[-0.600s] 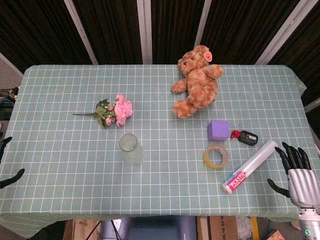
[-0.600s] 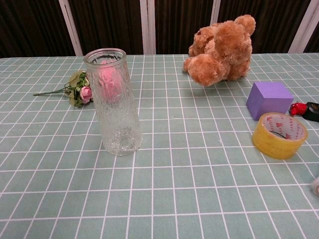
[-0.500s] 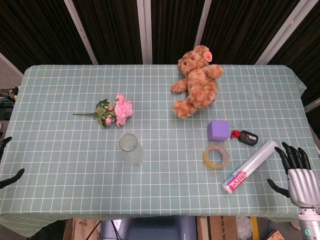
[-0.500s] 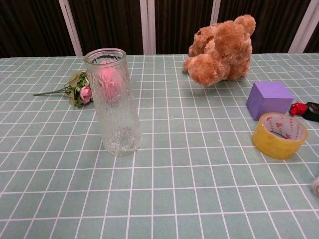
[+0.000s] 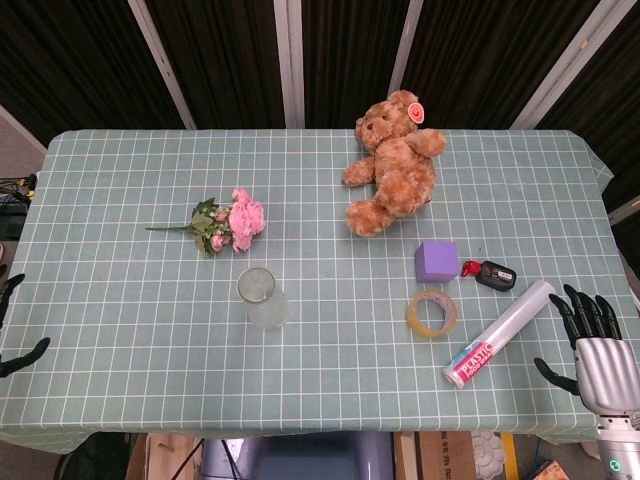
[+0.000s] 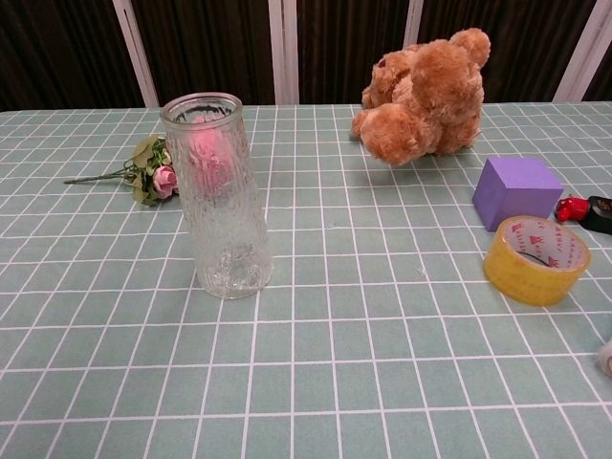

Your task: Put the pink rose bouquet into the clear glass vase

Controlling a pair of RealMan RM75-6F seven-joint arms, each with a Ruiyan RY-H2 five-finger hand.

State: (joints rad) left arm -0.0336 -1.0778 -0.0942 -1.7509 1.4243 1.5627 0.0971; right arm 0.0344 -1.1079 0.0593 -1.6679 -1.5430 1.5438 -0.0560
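The pink rose bouquet lies flat on the green checked table, its stem pointing left. In the chest view the bouquet is partly hidden behind the vase. The clear glass vase stands upright and empty just in front of it, also seen as the vase in the chest view. My right hand hovers at the table's right front edge, fingers spread, holding nothing. Only dark fingertips of my left hand show at the left edge. Both hands are far from the bouquet.
A brown teddy bear lies at the back. A purple block, a yellow tape roll, a small black and red item and a plastic-wrap tube sit at the right, close to my right hand.
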